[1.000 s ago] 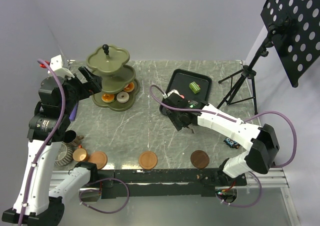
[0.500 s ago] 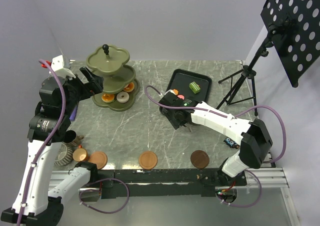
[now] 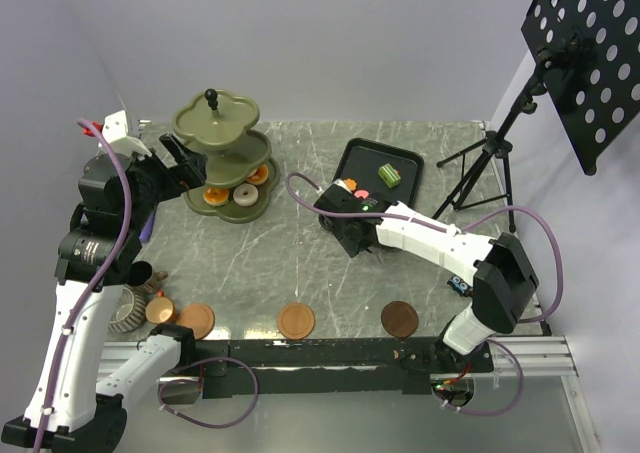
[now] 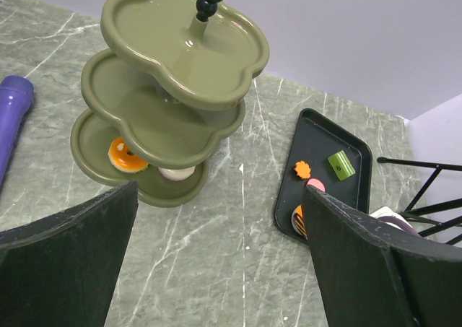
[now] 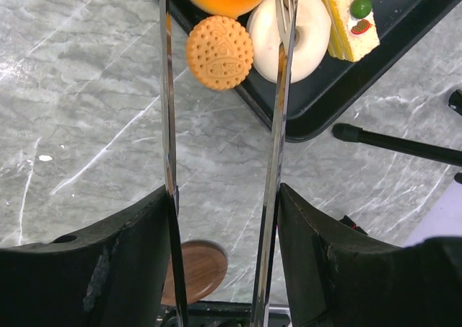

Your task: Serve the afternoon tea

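Grey veined marble is covering the table (image 3: 300,263) on which everything is standing. At its far left the olive-green three-tier scalloped stand (image 4: 173,89) is waiting. Its bottom tier is already carrying an orange-glazed ring doughnut (image 4: 124,154) with a pale one beside it, and the two upper tiers are showing bare.

To the right, the black rectangular tray (image 3: 362,163) is serving as the supply of pastries. The left gripper (image 4: 220,190) is hovering near the stand, jaws wide apart with nothing between them, probably parked clear of the working arm.

The right gripper (image 5: 224,197) is squeezing the long metal tongs (image 5: 167,125), likely because the pastries are too small for its own fingers. The tong tips are standing apart, straddling an orange-glazed pastry at the tray's edge, seemingly lining up to pinch it.
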### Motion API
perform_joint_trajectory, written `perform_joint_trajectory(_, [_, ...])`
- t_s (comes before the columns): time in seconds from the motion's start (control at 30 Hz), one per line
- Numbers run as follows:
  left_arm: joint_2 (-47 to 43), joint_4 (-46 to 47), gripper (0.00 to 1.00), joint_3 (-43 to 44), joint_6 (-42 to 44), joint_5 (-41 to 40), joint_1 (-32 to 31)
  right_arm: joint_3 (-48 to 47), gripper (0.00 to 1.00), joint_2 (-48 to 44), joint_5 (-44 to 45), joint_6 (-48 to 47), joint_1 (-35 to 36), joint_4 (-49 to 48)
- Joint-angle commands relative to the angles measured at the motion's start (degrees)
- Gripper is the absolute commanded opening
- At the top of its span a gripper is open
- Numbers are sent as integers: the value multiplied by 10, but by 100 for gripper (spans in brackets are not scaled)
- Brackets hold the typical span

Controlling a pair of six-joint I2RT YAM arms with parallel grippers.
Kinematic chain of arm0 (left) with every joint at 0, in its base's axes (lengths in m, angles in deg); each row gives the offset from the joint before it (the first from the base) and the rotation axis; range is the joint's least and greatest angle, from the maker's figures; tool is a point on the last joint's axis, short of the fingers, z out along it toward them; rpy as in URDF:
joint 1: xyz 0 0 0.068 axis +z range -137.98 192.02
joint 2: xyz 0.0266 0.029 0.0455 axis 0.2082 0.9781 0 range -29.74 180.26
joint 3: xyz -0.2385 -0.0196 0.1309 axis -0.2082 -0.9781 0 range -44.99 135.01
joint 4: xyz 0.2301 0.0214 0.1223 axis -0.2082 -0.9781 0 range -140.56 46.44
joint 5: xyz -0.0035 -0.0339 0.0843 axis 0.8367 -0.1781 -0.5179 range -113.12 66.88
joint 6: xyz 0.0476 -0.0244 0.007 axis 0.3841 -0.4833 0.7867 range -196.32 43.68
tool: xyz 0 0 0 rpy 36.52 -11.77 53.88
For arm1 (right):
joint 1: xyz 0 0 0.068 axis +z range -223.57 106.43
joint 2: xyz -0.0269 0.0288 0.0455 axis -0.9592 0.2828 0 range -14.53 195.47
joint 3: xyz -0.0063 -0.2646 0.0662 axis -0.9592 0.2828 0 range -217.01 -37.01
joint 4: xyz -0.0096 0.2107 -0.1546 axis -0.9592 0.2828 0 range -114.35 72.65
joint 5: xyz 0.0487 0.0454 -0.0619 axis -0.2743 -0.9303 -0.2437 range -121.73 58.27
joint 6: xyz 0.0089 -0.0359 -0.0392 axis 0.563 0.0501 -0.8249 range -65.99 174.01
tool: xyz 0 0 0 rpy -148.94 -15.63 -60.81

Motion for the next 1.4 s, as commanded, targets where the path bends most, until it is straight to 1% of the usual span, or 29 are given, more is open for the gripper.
perform_joint_trajectory(0.0, [-6, 12, 100, 12, 2, -5, -3, -32, 62, 14, 8, -3, -6, 0])
perform_joint_trajectory(0.13, [-7, 11, 100, 12, 3, -8, -3, -39, 62, 29, 2, -3, -7, 6])
perform_joint_trajectory(0.17, [-7, 12, 100, 12, 3, -8, -3, -39, 60, 31, 2, -3, -7, 6])
perform_joint_trajectory(0.27, [-7, 11, 100, 12, 4, -8, -3, -51, 49, 28, 19, -5, -7, 13])
perform_joint_trajectory(0.33, [-7, 12, 100, 12, 4, -9, -3, -63, 46, 21, 28, -12, -7, 15])
perform_joint_trajectory(0.5, [-6, 12, 100, 12, 5, -9, -3, -100, 42, -15, 38, -38, -7, -3])
perform_joint_trajectory(0.63, [-5, 10, 100, 13, 8, -14, -3, -114, 40, -38, 9, -72, 1, -35])
perform_joint_trajectory(0.73, [-4, 14, 100, 14, 7, -12, -3, -119, 40, -33, -27, -97, 15, -57])
perform_joint_trajectory(0.9, [-3, 12, 100, 15, 8, -13, -3, -145, 39, 16, -70, -120, 51, -93])
perform_joint_trajectory(1.07, [-3, 9, 100, 18, 10, -15, -3, -200, 38, 87, -93, -143, 74, -131])
perform_joint_trajectory(1.37, [-8, 8, 100, 16, 14, -16, -3, -343, 39, 220, -108, -197, 84, -159])
